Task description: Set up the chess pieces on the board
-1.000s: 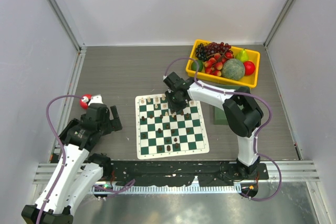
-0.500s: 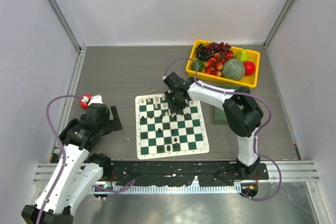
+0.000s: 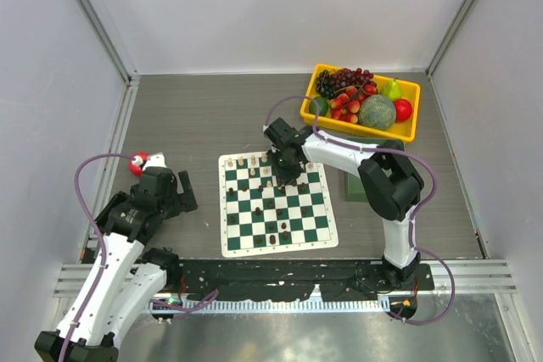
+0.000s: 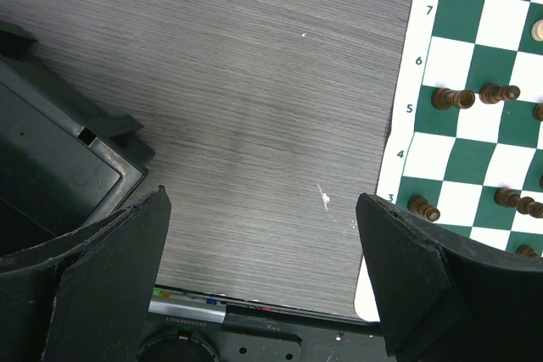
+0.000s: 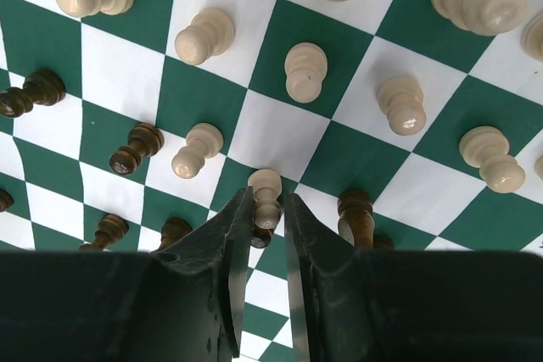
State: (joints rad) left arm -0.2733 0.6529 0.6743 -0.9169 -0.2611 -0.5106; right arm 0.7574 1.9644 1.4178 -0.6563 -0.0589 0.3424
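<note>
The green-and-white board (image 3: 280, 247) lies mid-table, with cream and dark chess pieces scattered over its squares. My right gripper (image 3: 281, 167) hangs over the board's far middle. In the right wrist view its narrow jaws (image 5: 267, 205) pinch a cream pawn (image 5: 265, 188) over the board (image 5: 280, 137), with a dark pawn (image 5: 355, 214) just to its right. Other cream pieces (image 5: 305, 69) and dark pieces (image 5: 136, 148) stand or lie around it. My left gripper (image 3: 172, 188) is open and empty over bare table left of the board (image 4: 462, 158), its jaws (image 4: 263, 201) wide apart.
A yellow bin (image 3: 356, 130) of fruit stands at the back right. A red ball (image 3: 136, 163) lies by the left arm. A dark green flat thing (image 3: 352, 186) lies under the right arm. A black tray corner (image 4: 51, 167) is to the left gripper's left.
My right gripper has shifted slightly toward the far side of the board. The left arm has not moved.
</note>
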